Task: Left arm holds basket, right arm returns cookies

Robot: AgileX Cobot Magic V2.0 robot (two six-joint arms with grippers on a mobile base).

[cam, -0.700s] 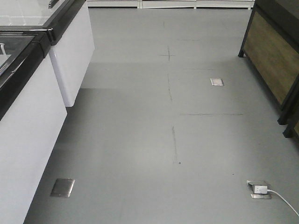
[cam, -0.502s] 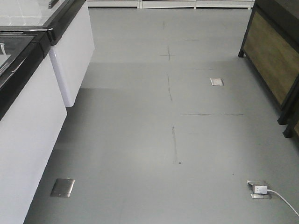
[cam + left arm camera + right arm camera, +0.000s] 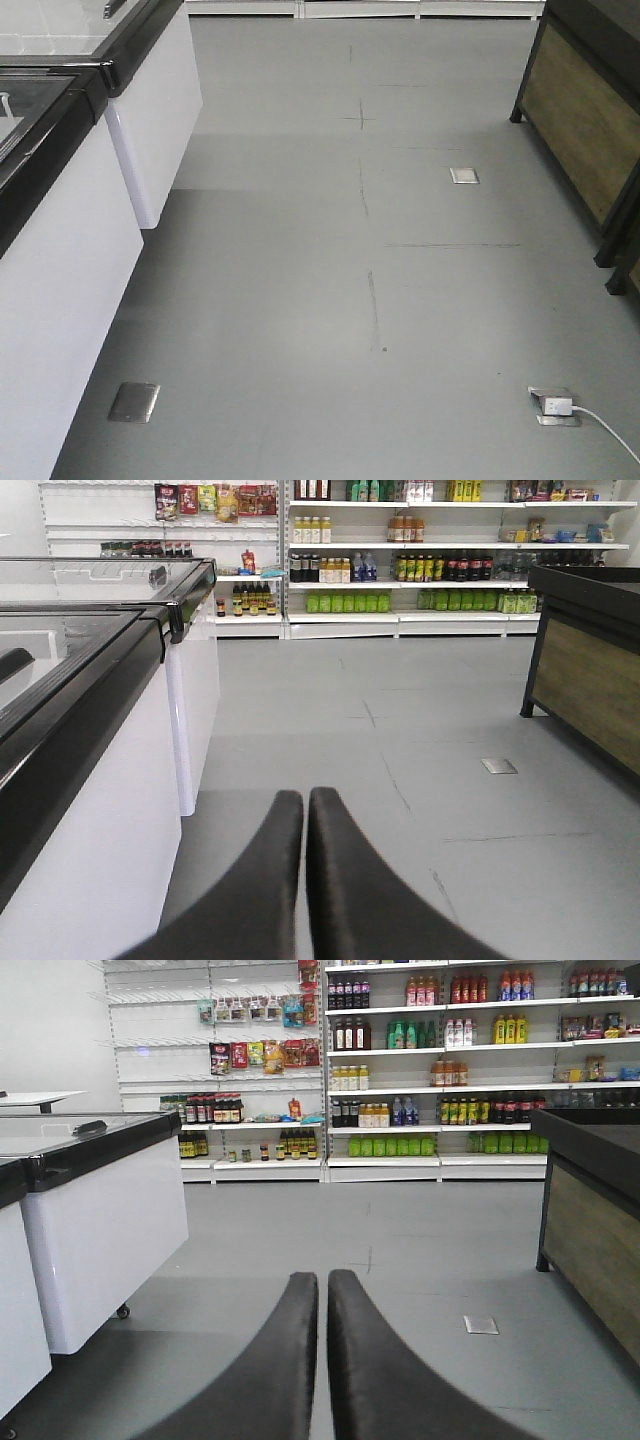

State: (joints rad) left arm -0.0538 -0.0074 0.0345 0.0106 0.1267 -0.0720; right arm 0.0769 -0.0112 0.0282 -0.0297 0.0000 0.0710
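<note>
Status: left gripper (image 3: 305, 800) sitting fully closed, carrying nothing; right gripper (image 3: 322, 1280) likewise. Both facing along floor (image 3: 300, 300) beside freezer (image 3: 110, 780), shelves (image 3: 430, 1080) standing beyond freezer. Not showing in any view: basket, cookies. Judgement: cookies likely handling light, stiff, crushable, so gripping across broad faces, mid-height. Likely light, flexing basket: holding at handle.

Bright, flat, cool light from overhead everywhere. The grey floor (image 3: 300, 330) carries a soft pale sheen, with a faint shadow beside the white freezer (image 3: 160, 130). Glare washes out the freezer lid (image 3: 80, 580). Far shelves (image 3: 450, 1060) look soft, labels unreadable. The left claw (image 3: 305, 800) and right claw (image 3: 322, 1280) are near-black, soft-edged, without detail.
</note>
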